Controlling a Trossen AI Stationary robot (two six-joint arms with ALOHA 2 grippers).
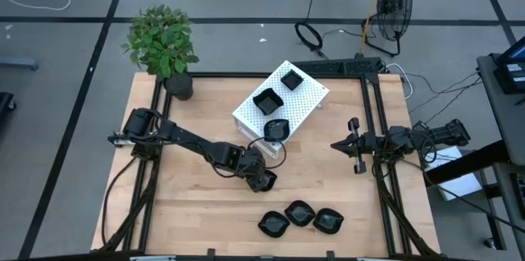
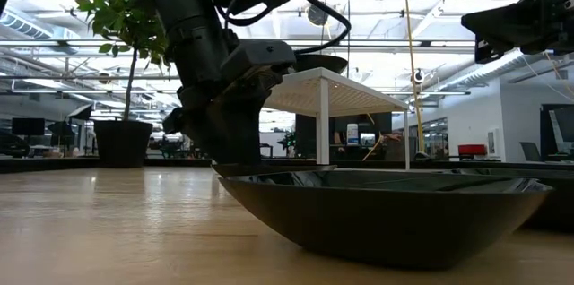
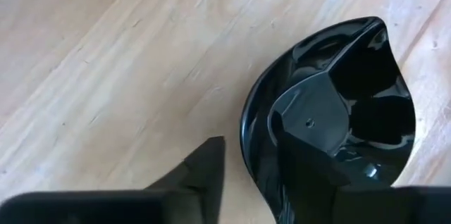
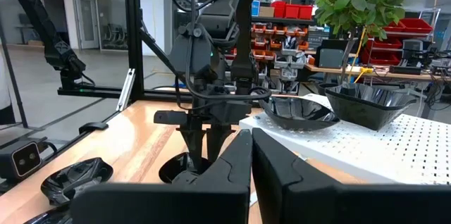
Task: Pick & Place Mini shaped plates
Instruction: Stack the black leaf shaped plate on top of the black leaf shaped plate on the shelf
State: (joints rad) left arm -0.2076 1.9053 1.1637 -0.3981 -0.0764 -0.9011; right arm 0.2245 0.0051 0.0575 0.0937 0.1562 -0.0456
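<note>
The mini shaped plates are glossy black dishes. In the high view, three of them [image 1: 299, 215] lie near the table's near edge and three more [image 1: 267, 101] sit on top of the white perforated box [image 1: 302, 97]. One petal-rimmed plate [image 3: 366, 104] rests flat on the wood at mid-table. My left gripper [image 3: 257, 129] [image 1: 262, 179] is open and points down over that plate's rim. My right gripper [image 4: 251, 155] [image 1: 354, 144] is shut and waits above the table's right side, holding nothing. My left gripper comes at the plate from above, with one finger [image 3: 310, 132] inside the bowl and the other finger [image 3: 208, 164] outside the rim [image 3: 246, 129]. The outer finger stands apart from the wall. Whether the inner finger touches, I cannot tell. The plate lies flat on the table.
A potted plant [image 1: 164, 43] stands at the far left corner. The white box takes up the far middle of the table. In the low view, one plate [image 2: 386, 218] fills the foreground close to the camera. Bare wood lies left of my left gripper and between the box and my right arm.
</note>
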